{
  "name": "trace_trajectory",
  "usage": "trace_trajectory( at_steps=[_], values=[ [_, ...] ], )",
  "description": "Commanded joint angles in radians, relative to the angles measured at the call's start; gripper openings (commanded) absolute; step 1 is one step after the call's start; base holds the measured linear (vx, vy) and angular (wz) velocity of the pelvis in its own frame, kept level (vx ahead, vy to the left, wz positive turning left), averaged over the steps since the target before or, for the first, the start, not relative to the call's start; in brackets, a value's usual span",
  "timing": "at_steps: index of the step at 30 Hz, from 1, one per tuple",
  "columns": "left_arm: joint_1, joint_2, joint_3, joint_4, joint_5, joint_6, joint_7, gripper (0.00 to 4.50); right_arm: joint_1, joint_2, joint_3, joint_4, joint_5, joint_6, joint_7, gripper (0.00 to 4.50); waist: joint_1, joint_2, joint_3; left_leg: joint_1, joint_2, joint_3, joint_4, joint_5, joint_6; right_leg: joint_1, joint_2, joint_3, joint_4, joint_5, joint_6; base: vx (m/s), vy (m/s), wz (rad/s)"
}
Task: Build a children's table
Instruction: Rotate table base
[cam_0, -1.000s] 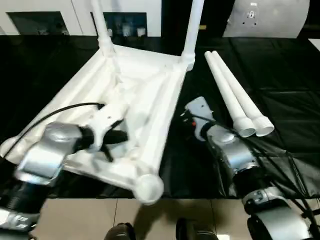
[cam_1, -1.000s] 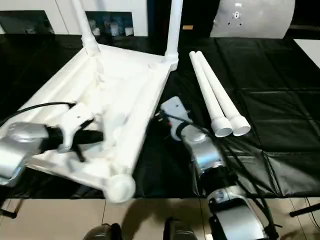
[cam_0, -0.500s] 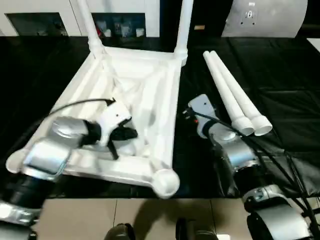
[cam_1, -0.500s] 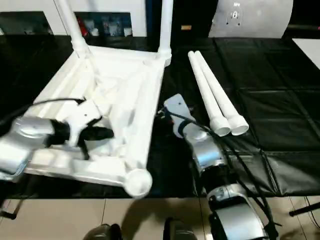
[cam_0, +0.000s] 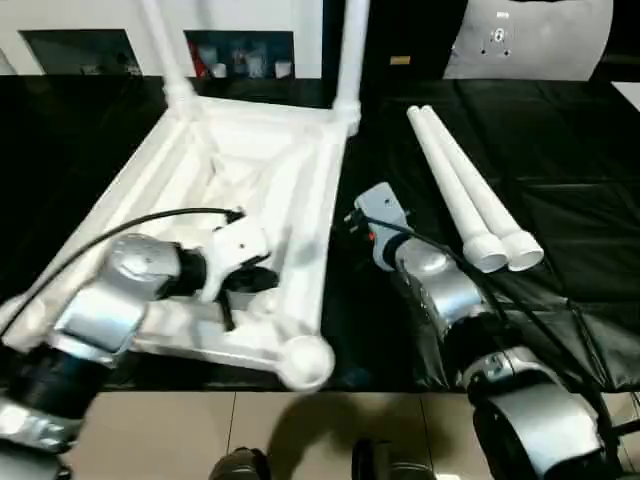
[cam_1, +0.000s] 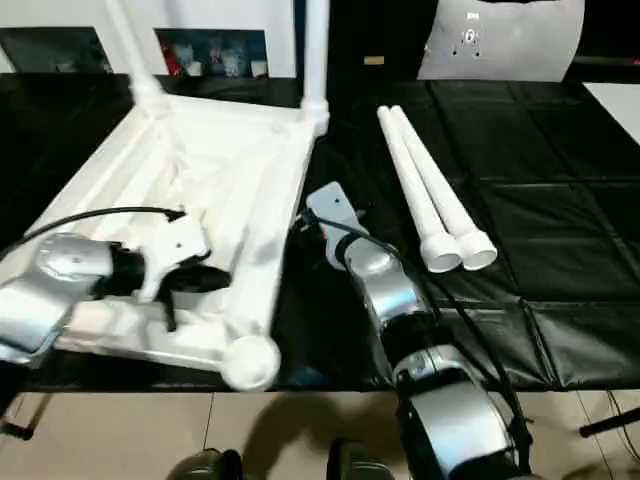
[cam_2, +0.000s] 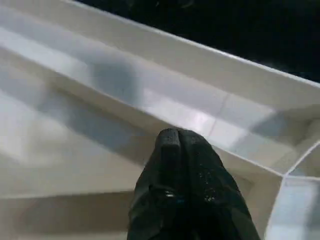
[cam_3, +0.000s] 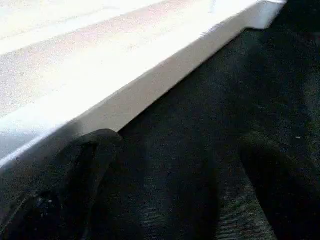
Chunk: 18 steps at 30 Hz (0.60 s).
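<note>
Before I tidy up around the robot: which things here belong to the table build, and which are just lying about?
Job:
- table top, upside down
- two fitted legs
- two loose legs

Lying about:
- black cloth
- grey panel behind

The upturned table top (cam_0: 250, 200) covers the bench's (cam_0: 560, 160) left half, two mounted legs (cam_0: 349, 60) rising at its far corners. The right pincer (cam_3: 165, 190), fingers spread, sits in the dark lane beside the top's right rim. Two loose legs (cam_0: 470, 195) lie farther right; beyond them the cloth looks free.
</note>
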Motion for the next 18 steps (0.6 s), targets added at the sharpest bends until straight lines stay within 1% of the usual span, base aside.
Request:
trace_trajectory(
  at_steps=[1, 2, 3, 4, 5, 7, 8, 9, 10, 11, 12, 13, 14, 15, 16, 17, 18],
  values=[
    [-0.027, -0.018, 0.026, -0.024, -0.047, -0.034, 0.017, 0.05, -0.018, 0.023, 0.015, -0.020, 0.015, -0.034, 0.023, 4.50, 0.006, 0.006, -0.103, 0.008, 0.035, -0.010, -0.059, -0.107, 0.040, 0.084, -0.075, 0.057, -0.055, -0.117, -0.250, 0.000, 0.000, 0.00],
    [-0.030, -0.018, 0.038, -0.025, -0.049, -0.038, 0.024, 0.05, -0.016, 0.020, 0.014, -0.019, 0.016, -0.039, 0.024, 4.50, 0.005, 0.004, -0.103, 0.006, 0.034, -0.009, -0.058, -0.098, 0.050, 0.084, -0.074, 0.056, -0.054, -0.101, -0.254, 0.000, 0.000, 0.00],
    [-0.040, -0.022, 0.077, -0.019, -0.055, -0.050, 0.055, 0.05, -0.007, 0.009, 0.011, -0.028, 0.016, -0.048, 0.025, 4.50, 0.005, 0.005, -0.103, 0.005, 0.033, -0.010, -0.057, -0.091, 0.059, 0.085, -0.074, 0.055, -0.054, -0.092, -0.258, 0.000, 0.000, 0.00],
    [-0.045, -0.020, 0.108, -0.025, -0.065, -0.048, 0.069, 0.05, 0.002, 0.000, 0.006, -0.043, 0.022, -0.052, 0.036, 4.50, 0.005, 0.005, -0.102, 0.006, 0.033, -0.009, -0.056, -0.094, 0.061, 0.084, -0.074, 0.055, -0.054, -0.092, -0.260, 0.000, 0.000, 0.00],
    [-0.045, -0.019, 0.109, -0.026, -0.065, -0.048, 0.070, 0.05, 0.002, -0.001, 0.006, -0.043, 0.022, -0.052, 0.036, 4.50, 0.006, 0.005, -0.100, 0.007, 0.034, -0.008, -0.056, -0.102, 0.064, 0.084, -0.073, 0.054, -0.057, -0.102, -0.259, 0.000, 0.000, 0.00],
    [-0.039, -0.001, 0.148, -0.057, -0.083, -0.040, 0.063, 0.05, 0.015, -0.018, -0.004, -0.073, 0.032, -0.053, 0.050, 4.50, 0.005, 0.003, -0.094, 0.008, 0.034, -0.008, -0.057, -0.122, 0.061, 0.082, -0.072, 0.053, -0.060, -0.144, -0.249, 0.000, 0.000, 0.00],
    [-0.039, -0.001, 0.148, -0.057, -0.083, -0.040, 0.063, 0.05, 0.015, -0.018, -0.004, -0.073, 0.032, -0.053, 0.050, 4.50, 0.004, 0.003, -0.094, 0.008, 0.036, -0.009, -0.058, -0.126, 0.059, 0.082, -0.073, 0.053, -0.061, -0.162, -0.241, 0.000, 0.000, 0.00],
    [-0.022, 0.030, 0.178, -0.104, -0.102, -0.024, 0.033, 0.05, 0.033, -0.038, -0.014, -0.115, 0.040, -0.047, 0.069, 4.50, 0.005, 0.005, -0.091, 0.011, 0.038, -0.010, -0.060, -0.136, 0.055, 0.079, -0.072, 0.053, -0.062, -0.184, -0.235, 0.000, 0.000, 0.00],
    [-0.004, 0.058, 0.190, -0.137, -0.119, -0.020, 0.003, 0.05, 0.045, -0.052, -0.020, -0.146, 0.046, -0.041, 0.084, 4.50, 0.006, 0.005, -0.092, 0.012, 0.040, -0.010, -0.060, -0.139, 0.053, 0.079, -0.072, 0.053, -0.061, -0.188, -0.232, 0.000, 0.000, 0.00],
    [0.000, 0.064, 0.192, -0.144, -0.123, -0.019, -0.005, 0.05, 0.048, -0.056, -0.020, -0.153, 0.047, -0.040, 0.089, 4.50, 0.007, 0.005, -0.089, 0.013, 0.039, -0.010, -0.062, -0.144, 0.051, 0.076, -0.072, 0.054, -0.062, -0.200, -0.226, 0.000, 0.000, 0.00],
    [0.035, 0.113, 0.200, -0.198, -0.157, -0.019, -0.066, 0.05, 0.071, -0.086, -0.021, -0.213, 0.060, -0.032, 0.135, 4.50, 0.007, 0.003, -0.087, 0.014, 0.041, -0.010, -0.064, -0.152, 0.049, 0.074, -0.070, 0.054, -0.062, -0.209, -0.223, 0.000, 0.000, 0.00],
    [0.050, 0.136, 0.197, -0.219, -0.169, -0.015, -0.091, 0.05, 0.083, -0.097, -0.022, -0.245, 0.070, -0.026, 0.160, 4.50, 0.009, 0.004, -0.085, 0.017, 0.042, -0.010, -0.065, -0.161, 0.048, 0.071, -0.069, 0.054, -0.063, -0.218, -0.218, 0.000, 0.000, 0.00],
    [0.067, 0.162, 0.188, -0.242, -0.179, -0.006, -0.117, 0.05, 0.097, -0.110, -0.022, -0.283, 0.083, -0.018, 0.188, 4.50, 0.008, 0.004, -0.084, 0.017, 0.041, -0.009, -0.066, -0.165, 0.048, 0.070, -0.067, 0.055, -0.064, -0.222, -0.216, 0.000, 0.000, 0.00],
    [0.089, 0.193, 0.174, -0.270, -0.186, 0.003, -0.149, 0.05, 0.116, -0.127, -0.022, -0.337, 0.102, -0.005, 0.227, 4.50, 0.011, 0.007, -0.083, 0.019, 0.041, -0.009, -0.065, -0.169, 0.047, 0.069, -0.069, 0.056, -0.065, -0.232, -0.214, 0.000, 0.000, 0.00],
    [0.104, 0.216, 0.162, -0.288, -0.187, 0.011, -0.169, 0.05, 0.132, -0.140, -0.022, -0.381, 0.122, 0.008, 0.261, 4.50, 0.011, 0.006, -0.081, 0.017, 0.041, -0.010, -0.067, -0.174, 0.049, 0.070, -0.068, 0.056, -0.066, -0.236, -0.211, 0.000, 0.000, 0.00],
    [0.125, 0.249, 0.143, -0.315, -0.185, 0.022, -0.196, 0.05, 0.158, -0.162, -0.020, -0.451, 0.155, 0.028, 0.316, 4.50, 0.014, 0.007, -0.079, 0.019, 0.042, -0.010, -0.068, -0.182, 0.051, 0.068, -0.067, 0.057, -0.068, -0.249, -0.202, 0.000, 0.000, 0.00],
    [0.138, 0.271, 0.127, -0.328, -0.175, 0.023, -0.209, 0.05, 0.180, -0.184, -0.015, -0.505, 0.172, 0.044, 0.354, 4.50, 0.015, 0.008, -0.077, 0.018, 0.044, -0.011, -0.071, -0.186, 0.053, 0.067, -0.068, 0.057, -0.067, -0.260, -0.194, 0.000, 0.000, 0.00]
  ],
)
